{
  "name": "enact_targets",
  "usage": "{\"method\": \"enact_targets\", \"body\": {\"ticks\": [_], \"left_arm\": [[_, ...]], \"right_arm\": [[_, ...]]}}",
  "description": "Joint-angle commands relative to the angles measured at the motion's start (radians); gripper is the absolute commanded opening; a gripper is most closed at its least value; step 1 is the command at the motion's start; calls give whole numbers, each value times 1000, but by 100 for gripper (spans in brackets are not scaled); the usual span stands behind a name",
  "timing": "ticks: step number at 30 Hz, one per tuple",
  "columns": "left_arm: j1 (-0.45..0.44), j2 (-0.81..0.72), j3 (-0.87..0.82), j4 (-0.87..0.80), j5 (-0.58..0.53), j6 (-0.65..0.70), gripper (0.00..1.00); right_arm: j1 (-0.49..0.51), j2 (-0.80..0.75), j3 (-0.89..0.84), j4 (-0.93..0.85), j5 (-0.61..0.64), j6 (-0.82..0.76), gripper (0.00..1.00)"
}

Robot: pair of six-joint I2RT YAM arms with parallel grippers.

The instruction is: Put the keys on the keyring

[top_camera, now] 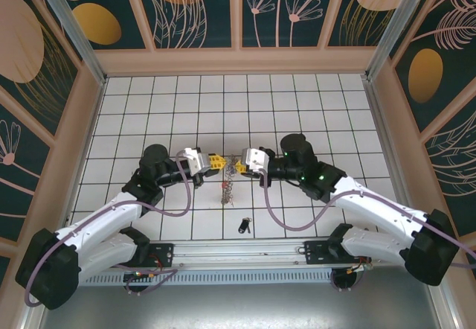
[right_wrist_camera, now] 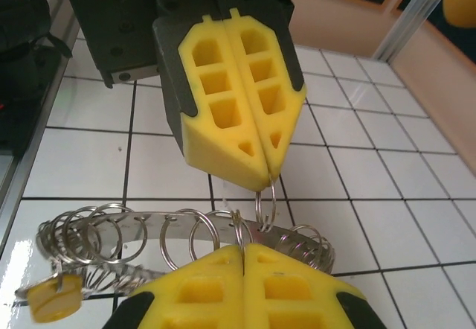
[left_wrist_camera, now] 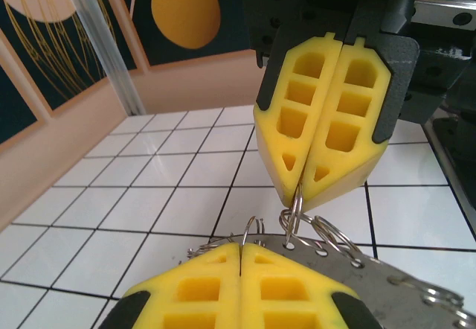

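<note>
The keyring (top_camera: 227,188), a flat grey metal band with holes that carry several small wire rings, hangs between my two grippers above the table. My left gripper (top_camera: 216,163) (left_wrist_camera: 240,247) is shut on one small wire ring (left_wrist_camera: 253,229). My right gripper (top_camera: 239,166) (right_wrist_camera: 243,248) is shut on a neighbouring wire ring (right_wrist_camera: 239,227). The two sets of yellow fingertips almost touch. The band (left_wrist_camera: 379,273) (right_wrist_camera: 149,220) runs under both tips. A yellow-tagged key (right_wrist_camera: 52,299) dangles from its far end. A black-headed key (top_camera: 244,225) lies loose on the tiles below.
The white tiled table (top_camera: 223,106) is walled by a low beige rim (top_camera: 238,61) and patterned panels. Both arm bases sit on the rail (top_camera: 238,253) at the near edge, close to the black key.
</note>
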Motion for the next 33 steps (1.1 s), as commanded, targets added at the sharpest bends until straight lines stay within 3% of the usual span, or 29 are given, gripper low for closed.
{"method": "enact_targets", "body": {"ticks": [1,5,8,10,23,26,28,29,30,33], "left_arm": [[7,-12,10,46,19,-25,0],[6,-11,10,52,6,-69,4],[6,-24,12,55,16,-95,26],[6,-33,16,42,32,-98,33],[6,4,94,-171,80,69,40],[6,28,106,-202,55,78,40],[6,35,105,-206,-24,39,39],[6,38,105,-212,-86,16,40],[6,38,103,-221,-141,-4,40],[6,22,86,-221,-216,-40,40]], "right_arm": [[-16,-58,-24,105,-18,47,0],[-20,-73,-30,119,-23,41,0],[-28,-73,-27,119,-36,27,0],[-36,-71,-23,116,-53,16,0],[-52,-19,87,-49,-112,-184,0],[-58,-6,99,-58,-83,-164,0],[-99,-3,94,-61,-58,-91,0],[-126,-1,89,-63,-27,-32,4],[-144,-4,82,-78,7,11,16],[-153,-39,53,-153,43,49,38]]}}
